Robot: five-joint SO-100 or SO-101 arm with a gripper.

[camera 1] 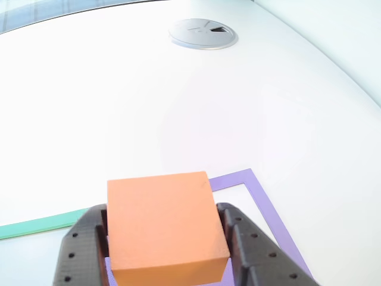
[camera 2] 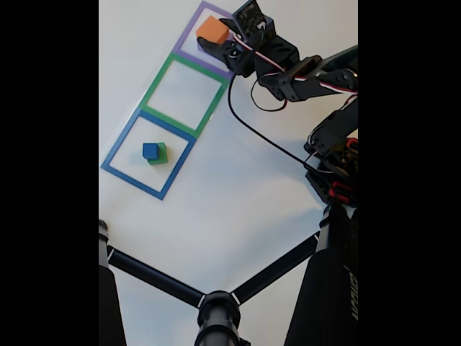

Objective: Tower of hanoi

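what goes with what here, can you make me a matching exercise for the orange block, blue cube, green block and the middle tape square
Things:
1. orange block
2. blue cube
3. green block
4. green tape square

Places or states:
A. directly under the blue cube, inside the blue tape square
B. nothing inside it
C. between the gripper fingers, over the purple tape square
D. on top of another block

Pairs: 1-C, 2-D, 3-A, 4-B

Close other view rides behind hand; high fixed view looks down; both share orange block.
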